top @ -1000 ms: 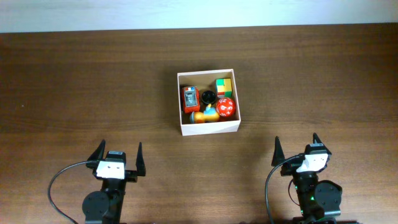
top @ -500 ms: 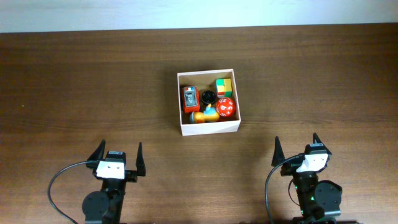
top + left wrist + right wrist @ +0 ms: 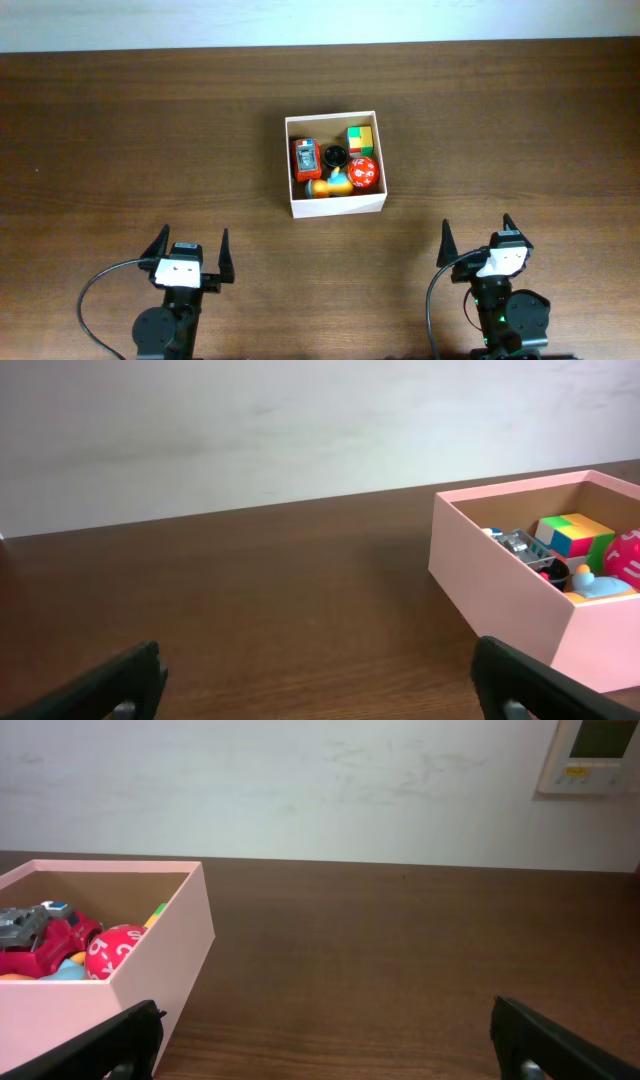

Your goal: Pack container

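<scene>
Dark wood-grain table (image 3: 130,130) carries the work. Behind it stands a pale wall (image 3: 250,430), with a white control panel (image 3: 595,755) mounted at the upper right of the right wrist view.

We locate the container (image 3: 338,205) near the middle of the table, well apart from both arms. It holds a red toy car (image 3: 306,157), a black round piece (image 3: 334,155), a multi-coloured cube (image 3: 361,139), a red ball with white marks (image 3: 362,173) and an orange-and-blue figure (image 3: 328,185). We see no loose toys on the table, so we judge the filling complete or nearly so.

The left gripper (image 3: 194,232) and the right gripper (image 3: 476,224) sit at the near edge of the table, each spread wide with nothing between its fingers.

We judge the container light, with thin cardboard walls that flex under pressure. Its contents are loose and will likely roll if it tilts. We recommend pinching one side wall at mid-length, one finger inside and one outside, clear of the toys. The table looks smooth, so the container may slide when pushed.
</scene>
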